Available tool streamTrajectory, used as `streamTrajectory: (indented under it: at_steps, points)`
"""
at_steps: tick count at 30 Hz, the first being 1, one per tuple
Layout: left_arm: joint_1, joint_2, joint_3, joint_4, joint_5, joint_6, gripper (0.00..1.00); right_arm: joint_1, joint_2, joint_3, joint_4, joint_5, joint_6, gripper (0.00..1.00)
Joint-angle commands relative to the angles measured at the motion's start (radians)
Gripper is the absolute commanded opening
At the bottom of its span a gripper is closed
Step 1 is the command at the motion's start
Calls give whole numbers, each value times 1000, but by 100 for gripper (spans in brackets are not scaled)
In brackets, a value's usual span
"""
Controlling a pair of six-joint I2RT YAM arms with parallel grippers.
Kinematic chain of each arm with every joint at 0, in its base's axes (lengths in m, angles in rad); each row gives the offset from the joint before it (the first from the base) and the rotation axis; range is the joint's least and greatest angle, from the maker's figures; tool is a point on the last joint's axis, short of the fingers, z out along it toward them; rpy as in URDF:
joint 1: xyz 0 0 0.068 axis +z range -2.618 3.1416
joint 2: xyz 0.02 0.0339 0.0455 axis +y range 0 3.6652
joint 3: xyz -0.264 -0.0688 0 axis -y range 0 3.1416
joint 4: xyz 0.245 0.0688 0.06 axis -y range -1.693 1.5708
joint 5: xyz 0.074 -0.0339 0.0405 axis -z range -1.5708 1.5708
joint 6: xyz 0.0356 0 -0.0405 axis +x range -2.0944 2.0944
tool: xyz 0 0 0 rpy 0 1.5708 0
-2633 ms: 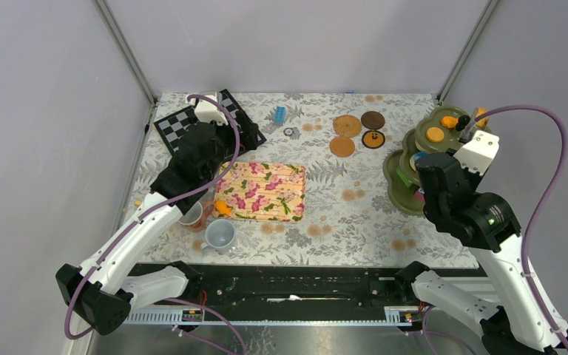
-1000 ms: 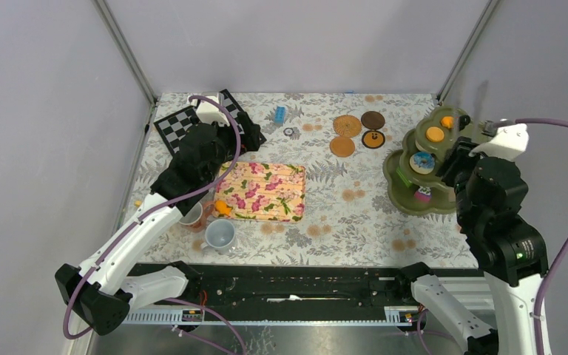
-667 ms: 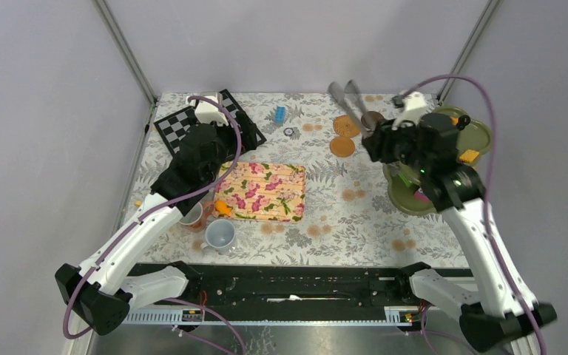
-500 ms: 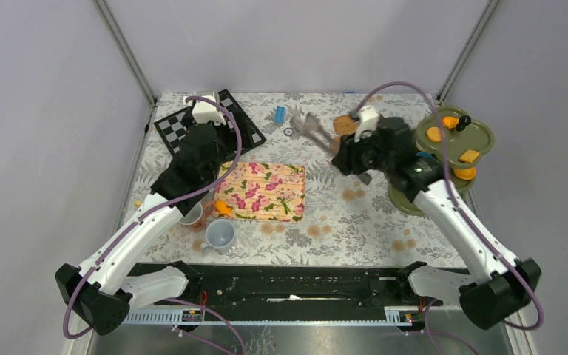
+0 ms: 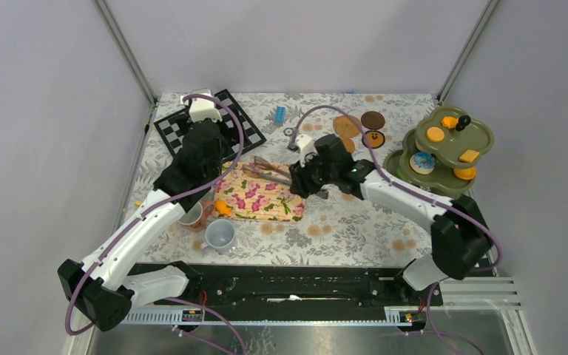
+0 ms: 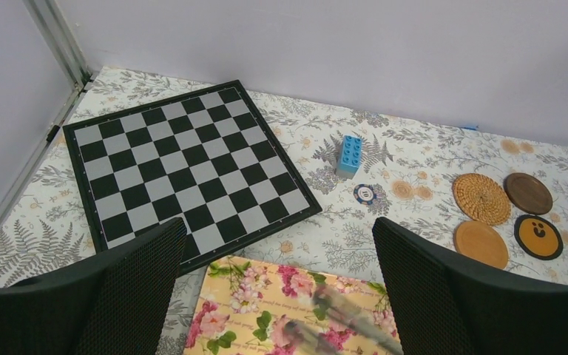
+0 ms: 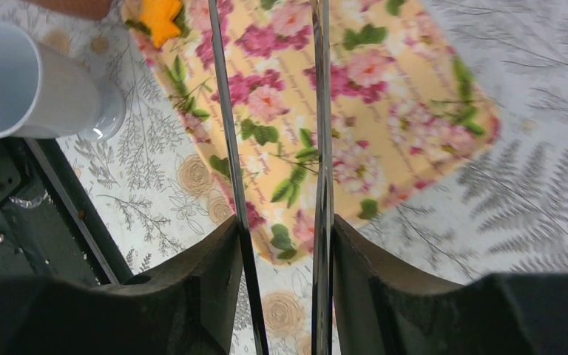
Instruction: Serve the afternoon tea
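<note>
Two thin metal blades of the tongs (image 7: 225,133) run out between the fingers of the right claw (image 7: 281,229), which is clamped on their handle end. The blades stand apart with nothing between them, above the floral mat (image 7: 384,96).

The likely target is the orange pastry (image 5: 223,208), which sits on the mat's near left corner, just beside a pale mug (image 5: 220,235). To do this well, the tips should probably straddle the pastry before any squeeze. The press should then be gentle, since so small a toy looks apt to slip out sideways. The mug and the left arm crowd that corner, so a steep approach from above seems safer than a sweep along the mat.

The left claw (image 6: 279,225) is spread wide and empty, above the mat's far edge near the chessboard (image 6: 185,163).

Four round coasters (image 6: 482,198) lie grouped towards the far side. More pastries sit on the olive tiered stand (image 5: 481,138) at the right, well apart from the mat.

The tabletop (image 5: 340,222) wears a pale cloth printed with ferns and brown flowers. That busy print could hide small pieces. Plain lilac-grey walls close in the cell, with metal posts at the far corners.
</note>
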Motion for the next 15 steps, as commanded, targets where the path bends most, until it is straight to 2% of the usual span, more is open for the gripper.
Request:
streamTrajectory:
  at_steps: [1,9,15]
  points:
    - [-3,45,75,-21,-37,-9,99,73,110,85,84,-52,-84,51]
    - [-3,72,86,-54,-54,-5,99,159,302,218,19,-30,-143,51]
    - [-3,81,102,-76,-60,11,99,197,357,254,-6,-8,-148,51]
